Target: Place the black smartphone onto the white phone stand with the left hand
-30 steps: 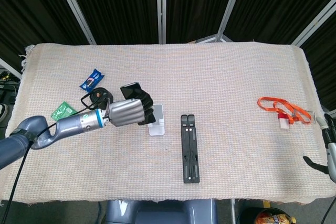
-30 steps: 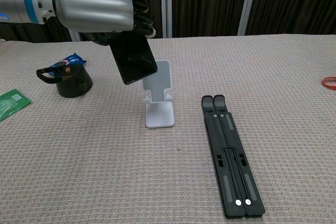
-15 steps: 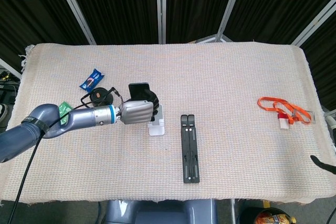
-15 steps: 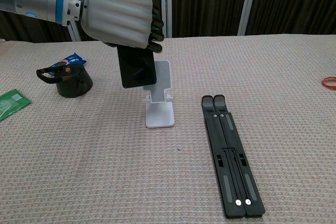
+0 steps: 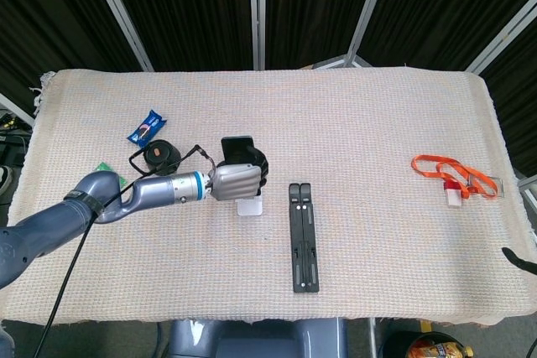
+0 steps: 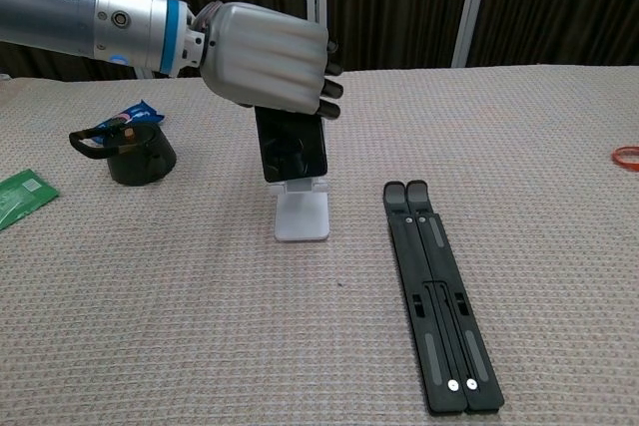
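A: Black smartphone (image 6: 292, 144): upright, clamped in the left robot hand (image 6: 268, 55), lower edge at the white phone stand (image 6: 301, 214), mid-counter (image 5: 352, 123).

B: Step?

A: Seating, by my judgement. Next: settle it on the ledge, then release.

B: Views?

A: Chest view shows the screen against the stand; head view adds an orange lanyard (image 5: 449, 171) at 3 o'clock. Right robot hand: partly visible at the head view's right edge.

The left hand (image 6: 268, 67) has a ribbed silver-grey shell with dark fingers (image 6: 329, 89); behind the shell a blue ring joins a smooth silver forearm bearing a small green light, and a thin black cable, possibly its own, loops beside the wrist
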Controlling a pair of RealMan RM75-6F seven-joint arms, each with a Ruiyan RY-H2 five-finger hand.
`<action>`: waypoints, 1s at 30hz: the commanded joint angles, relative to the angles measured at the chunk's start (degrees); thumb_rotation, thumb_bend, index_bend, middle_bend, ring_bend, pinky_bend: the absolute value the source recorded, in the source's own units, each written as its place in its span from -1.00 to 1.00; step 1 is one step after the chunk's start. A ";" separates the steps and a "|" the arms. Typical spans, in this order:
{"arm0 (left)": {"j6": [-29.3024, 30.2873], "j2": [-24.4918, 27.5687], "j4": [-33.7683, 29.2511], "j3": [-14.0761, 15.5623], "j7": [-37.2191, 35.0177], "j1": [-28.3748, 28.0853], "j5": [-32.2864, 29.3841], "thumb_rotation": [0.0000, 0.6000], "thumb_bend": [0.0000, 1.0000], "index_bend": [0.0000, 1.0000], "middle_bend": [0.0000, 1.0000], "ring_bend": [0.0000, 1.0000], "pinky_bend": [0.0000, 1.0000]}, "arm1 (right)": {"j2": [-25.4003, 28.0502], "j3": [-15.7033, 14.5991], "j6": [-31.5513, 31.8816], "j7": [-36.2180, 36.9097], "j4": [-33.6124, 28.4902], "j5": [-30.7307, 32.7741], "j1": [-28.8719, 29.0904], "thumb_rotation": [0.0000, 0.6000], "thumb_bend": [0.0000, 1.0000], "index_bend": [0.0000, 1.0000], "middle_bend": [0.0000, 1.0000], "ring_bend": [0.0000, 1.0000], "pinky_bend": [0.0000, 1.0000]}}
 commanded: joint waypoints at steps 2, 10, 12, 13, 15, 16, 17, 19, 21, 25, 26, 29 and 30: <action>-0.41 -0.85 0.47 0.31 0.26 -0.54 -0.60 1.00 -0.94 0.14 -0.06 0.03 -0.08 | 0.03 0.01 -0.06 0.33 0.21 0.02 -0.05 1.00 -1.00 -1.00 -1.00 -1.00 -1.00; -1.03 -3.03 1.31 1.67 0.79 -1.67 -0.85 1.00 -0.94 0.09 -0.14 -0.05 -0.13 | 0.22 0.09 0.33 0.58 0.16 0.15 -0.40 1.00 -1.00 -1.00 -1.00 -1.00 -1.00; -1.34 -2.95 1.41 2.13 1.14 -2.09 -0.71 1.00 -0.94 0.04 -0.21 -0.12 -0.17 | 0.25 0.09 0.34 0.70 0.18 0.19 -0.46 1.00 -1.00 -1.00 -1.00 -1.00 -1.00; -1.42 -2.83 1.38 2.25 1.34 -2.22 -0.73 1.00 -0.94 0.00 -0.27 -0.17 -0.20 | 0.28 0.09 0.35 0.74 0.21 0.19 -0.49 1.00 -1.00 -1.00 -1.00 -1.00 -1.00; -1.50 -2.54 1.31 2.35 1.90 -2.36 -0.87 1.00 -0.94 -0.09 -0.43 -0.32 -0.28 | 0.31 0.11 0.39 0.85 0.21 0.17 -0.53 1.00 -1.00 -1.00 -1.00 -1.00 -1.00; -1.57 -2.43 1.28 2.35 2.20 -2.39 -0.95 1.00 -0.94 -0.17 -0.56 -0.45 -0.34 | 0.32 0.11 0.41 0.87 0.22 0.18 -0.55 1.00 -1.00 -1.00 -1.00 -1.00 -1.00; -1.75 -2.26 1.16 2.30 2.66 -2.39 -1.16 1.00 -0.94 -0.25 -0.65 -0.54 -0.38 | 0.36 0.11 0.47 0.90 0.22 0.16 -0.59 1.00 -1.00 -1.00 -1.00 -1.00 -1.00; -2.33 -1.92 0.77 1.87 4.18 -2.18 -1.94 1.00 -0.98 -0.56 -0.90 -0.80 -0.52 | 0.37 0.11 0.51 0.89 0.13 0.08 -0.61 1.00 -1.00 -1.00 -1.00 -1.00 -1.00; -2.66 -1.65 0.10 1.54 5.53 -1.98 -2.54 1.00 -1.00 -0.79 -1.00 -0.95 -0.61 | 0.38 0.12 0.56 0.78 0.05 0.04 -0.61 1.00 -1.00 -1.00 -1.00 -1.00 -1.00; -3.07 -0.98 -1.43 0.73 7.71 -1.51 -4.04 1.00 -1.00 -1.00 -1.00 -1.00 -0.78 | 0.37 0.10 0.47 0.75 -0.04 -0.01 -0.61 1.00 -1.00 -1.00 -1.00 -1.00 -1.00; -2.93 -0.73 -1.82 0.66 7.99 -1.46 -4.19 1.00 -1.00 -1.00 -1.00 -1.00 -0.79 | 0.37 0.09 0.45 0.74 -0.03 -0.01 -0.60 1.00 -1.00 -1.00 -1.00 -1.00 -1.00; -2.27 0.31 -3.20 0.48 8.39 -1.22 -4.61 1.00 -1.00 -1.00 -1.00 -1.00 -0.84 | 0.37 0.08 0.35 0.80 -0.05 -0.03 -0.58 1.00 -1.00 -1.00 -1.00 -1.00 -1.00; -2.02 0.83 -3.75 0.49 8.51 -1.17 -4.64 1.00 -1.00 -1.00 -1.00 -1.00 -0.86 | 0.37 0.08 0.36 0.79 -0.05 -0.06 -0.58 1.00 -1.00 -1.00 -1.00 -1.00 -1.00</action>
